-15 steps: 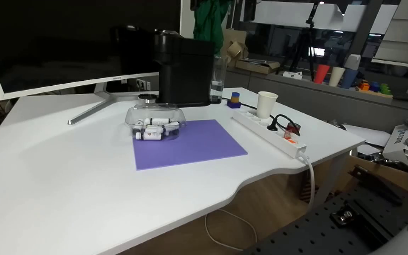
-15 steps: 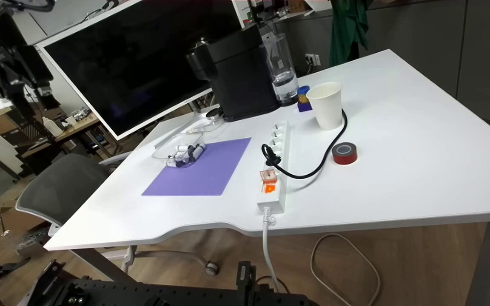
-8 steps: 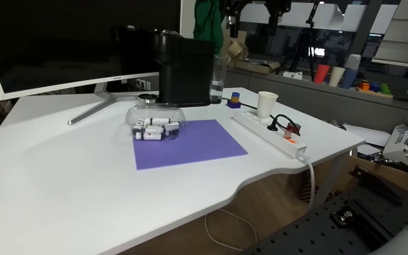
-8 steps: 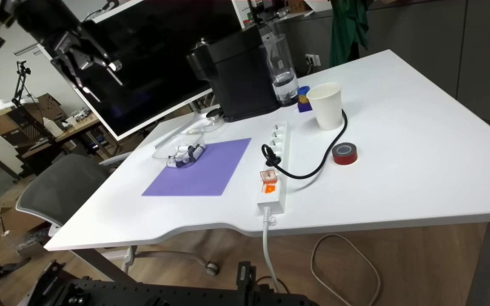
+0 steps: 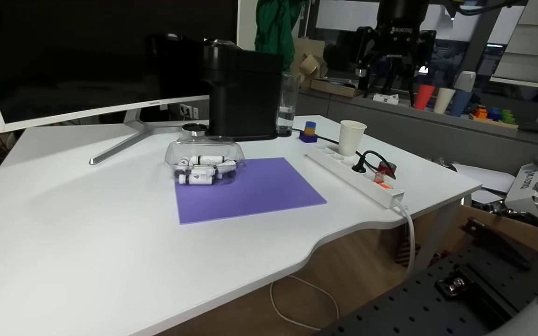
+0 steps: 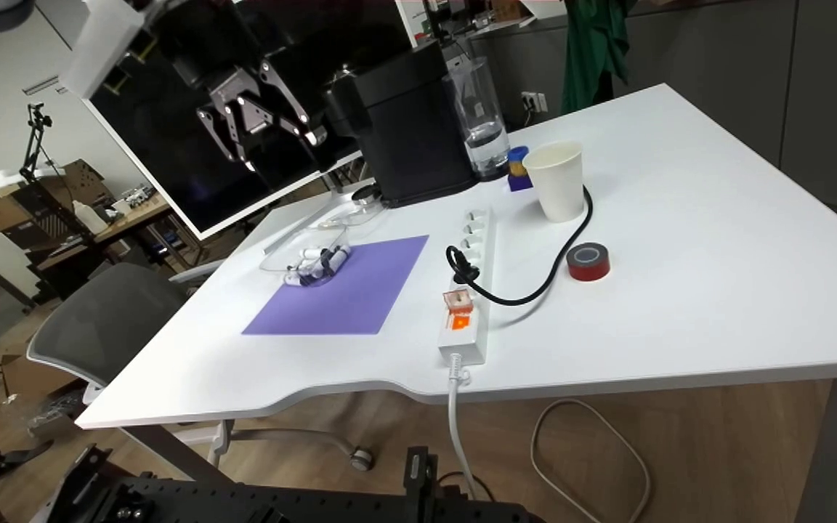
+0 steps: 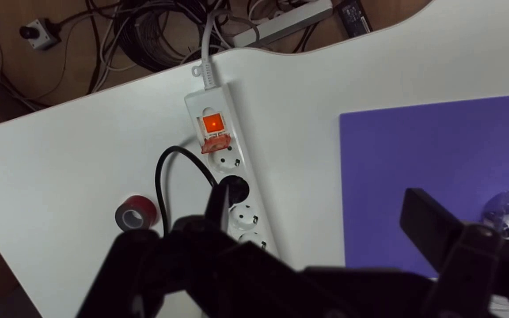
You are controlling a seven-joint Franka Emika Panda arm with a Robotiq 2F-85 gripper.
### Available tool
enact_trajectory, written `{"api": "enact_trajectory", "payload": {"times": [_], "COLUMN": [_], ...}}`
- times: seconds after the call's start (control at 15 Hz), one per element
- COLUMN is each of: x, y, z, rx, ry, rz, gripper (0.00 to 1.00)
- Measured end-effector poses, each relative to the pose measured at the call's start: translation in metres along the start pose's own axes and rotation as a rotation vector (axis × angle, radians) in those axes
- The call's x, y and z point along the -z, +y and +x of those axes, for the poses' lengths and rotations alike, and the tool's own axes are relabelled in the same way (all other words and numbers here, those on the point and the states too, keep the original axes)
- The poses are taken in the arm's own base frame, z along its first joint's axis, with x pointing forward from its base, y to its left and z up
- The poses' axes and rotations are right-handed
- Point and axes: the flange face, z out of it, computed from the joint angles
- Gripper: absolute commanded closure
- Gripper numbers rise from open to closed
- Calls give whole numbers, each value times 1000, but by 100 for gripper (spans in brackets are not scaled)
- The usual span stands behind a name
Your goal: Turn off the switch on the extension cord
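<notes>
The white extension cord strip lies on the table and shows in both exterior views. Its orange switch glows near the cable end and also shows in both exterior views. A see-through red cover stands flipped open beside the switch. A black plug sits in one socket. My gripper is open and empty, with its fingers wide apart. In both exterior views it hangs well above the table, apart from the strip.
A white paper cup stands beside the strip. A red tape roll and the black cable lie near it. A purple mat carries part of a plastic tub of small bottles. A black coffee machine and monitor stand behind.
My gripper has come into view from above and moved down and rightward in an exterior view, and rightward across the monitor in both the recent frames elsewhere. The table objects have not moved.
</notes>
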Motion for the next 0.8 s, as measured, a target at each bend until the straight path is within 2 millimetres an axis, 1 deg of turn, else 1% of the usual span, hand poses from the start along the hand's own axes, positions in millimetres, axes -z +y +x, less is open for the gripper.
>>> {"api": "enact_trajectory", "payload": {"times": [0.07,0.33,0.47,0.53,0.6,0.67,0.8], "x": [-3,-3,-8,-13,-19,-27,-44], "y": [2,-1,4,8,14,21,36], "z": [1,1,3,5,8,11,17], "rx": [-4,8,20,28,40,50,61], "ry": [-5,-6,-2,3,9,16,22], "rz": [1,-6,-32,-50,-71,-91,-116], "gripper": [0,0,0,25,27,33,49]}}
